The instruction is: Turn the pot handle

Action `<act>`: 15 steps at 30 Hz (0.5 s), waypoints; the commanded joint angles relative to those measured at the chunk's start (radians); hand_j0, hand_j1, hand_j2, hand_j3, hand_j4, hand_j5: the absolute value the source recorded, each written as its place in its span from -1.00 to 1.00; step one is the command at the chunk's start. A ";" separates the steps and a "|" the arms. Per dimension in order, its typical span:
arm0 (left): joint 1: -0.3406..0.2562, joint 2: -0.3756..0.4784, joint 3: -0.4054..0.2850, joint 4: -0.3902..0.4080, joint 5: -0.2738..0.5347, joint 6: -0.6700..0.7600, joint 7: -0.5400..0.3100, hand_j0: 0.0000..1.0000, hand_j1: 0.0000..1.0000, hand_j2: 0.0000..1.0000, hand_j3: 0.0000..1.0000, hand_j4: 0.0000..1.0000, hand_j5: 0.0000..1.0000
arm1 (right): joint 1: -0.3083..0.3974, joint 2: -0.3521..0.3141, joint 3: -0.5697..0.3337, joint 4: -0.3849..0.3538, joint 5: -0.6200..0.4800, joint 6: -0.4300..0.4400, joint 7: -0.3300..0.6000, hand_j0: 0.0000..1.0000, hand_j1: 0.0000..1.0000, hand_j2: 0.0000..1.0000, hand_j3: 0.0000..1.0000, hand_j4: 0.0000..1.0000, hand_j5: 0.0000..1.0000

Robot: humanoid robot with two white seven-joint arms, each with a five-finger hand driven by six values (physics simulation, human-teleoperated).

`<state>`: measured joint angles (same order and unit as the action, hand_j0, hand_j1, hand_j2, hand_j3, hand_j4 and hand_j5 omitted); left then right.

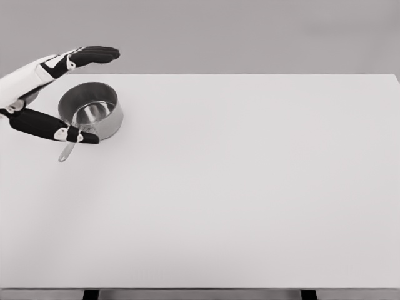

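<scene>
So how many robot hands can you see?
1. The left hand is at the table's far left, fingers spread around the pot. The right hand is out of view.

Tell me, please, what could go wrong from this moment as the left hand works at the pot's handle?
1. The pot sits near the table's left edge; a sideways push might slide it off.
2. The left hand brackets the pot, thumb across the handle and fingers beyond the far rim; turning could drag the whole pot rather than rotate it.
3. The thin handle may slip under the thumb.
</scene>
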<state>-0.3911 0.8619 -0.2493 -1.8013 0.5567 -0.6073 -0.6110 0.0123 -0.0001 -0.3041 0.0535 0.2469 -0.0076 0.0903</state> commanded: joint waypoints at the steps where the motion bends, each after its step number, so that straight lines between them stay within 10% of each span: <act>1: 0.000 0.089 -0.102 0.000 0.179 0.020 0.000 1.00 1.00 1.00 1.00 1.00 1.00 | 0.000 0.000 0.000 0.000 0.000 0.000 0.000 1.00 1.00 1.00 1.00 1.00 1.00; 7: -0.061 0.120 -0.145 -0.001 0.305 0.458 0.000 1.00 1.00 1.00 1.00 1.00 1.00 | 0.000 0.000 0.000 0.000 0.000 0.000 0.000 1.00 1.00 1.00 1.00 1.00 1.00; 15: -0.060 0.170 -0.281 -0.001 0.309 0.583 0.000 1.00 1.00 1.00 1.00 1.00 1.00 | 0.000 0.000 0.000 0.000 0.000 0.000 0.000 1.00 1.00 1.00 1.00 1.00 1.00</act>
<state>-0.4495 1.0212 -0.5031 -1.8019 0.8546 -0.0629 -0.6109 0.0123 -0.0001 -0.3038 0.0535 0.2469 -0.0076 0.0903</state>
